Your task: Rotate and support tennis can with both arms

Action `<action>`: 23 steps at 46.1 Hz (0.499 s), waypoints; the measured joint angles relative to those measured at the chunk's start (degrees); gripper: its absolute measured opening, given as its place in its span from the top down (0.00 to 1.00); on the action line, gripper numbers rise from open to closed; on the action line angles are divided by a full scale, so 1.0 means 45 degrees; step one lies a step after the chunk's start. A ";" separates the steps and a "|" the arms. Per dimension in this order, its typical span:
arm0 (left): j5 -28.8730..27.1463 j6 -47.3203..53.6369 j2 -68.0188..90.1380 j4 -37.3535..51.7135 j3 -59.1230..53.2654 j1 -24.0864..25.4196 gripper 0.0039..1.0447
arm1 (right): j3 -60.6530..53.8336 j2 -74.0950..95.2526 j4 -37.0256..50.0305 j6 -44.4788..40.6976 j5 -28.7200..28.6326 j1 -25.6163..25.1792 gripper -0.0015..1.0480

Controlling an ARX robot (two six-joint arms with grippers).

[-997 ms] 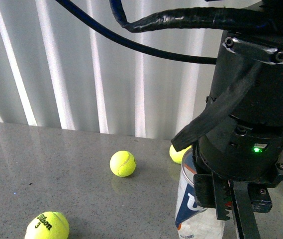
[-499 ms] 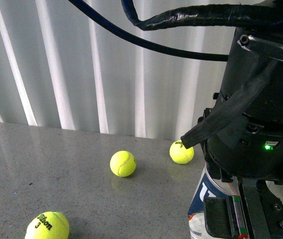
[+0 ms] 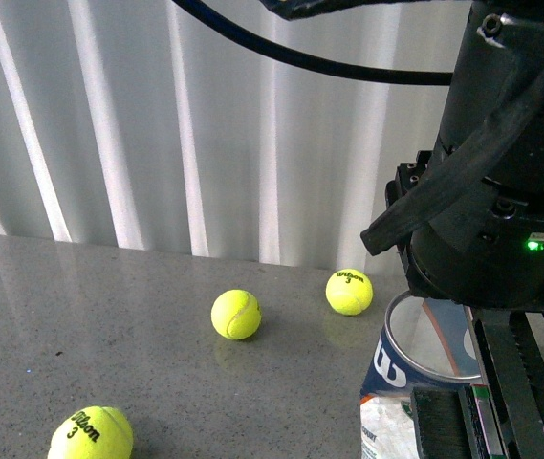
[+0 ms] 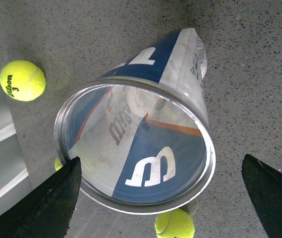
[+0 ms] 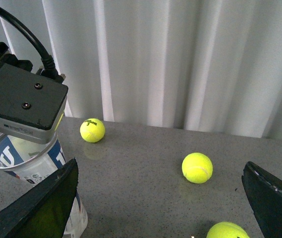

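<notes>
My left gripper (image 4: 163, 191) is spread wide around the can (image 4: 145, 124), fingers clear of its rim; my right gripper (image 5: 160, 198) is wide open, holding nothing

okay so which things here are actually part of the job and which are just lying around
Part of the job:
- tennis can, open, standing upright on the table
- left end effector
- right end effector

Lying about:
- loose tennis balls on the table
</notes>
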 joint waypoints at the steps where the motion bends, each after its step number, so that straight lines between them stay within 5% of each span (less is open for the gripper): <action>1: 0.0000 -0.0015 0.0000 -0.0015 0.0034 0.0000 0.06 | 0.0000 0.0000 0.0000 0.0000 0.0000 0.0000 0.07; 23: 0.1326 -0.1438 -0.1103 0.0010 0.0355 0.0204 0.06 | 0.0000 0.0000 0.0000 0.0000 0.0000 0.0000 0.07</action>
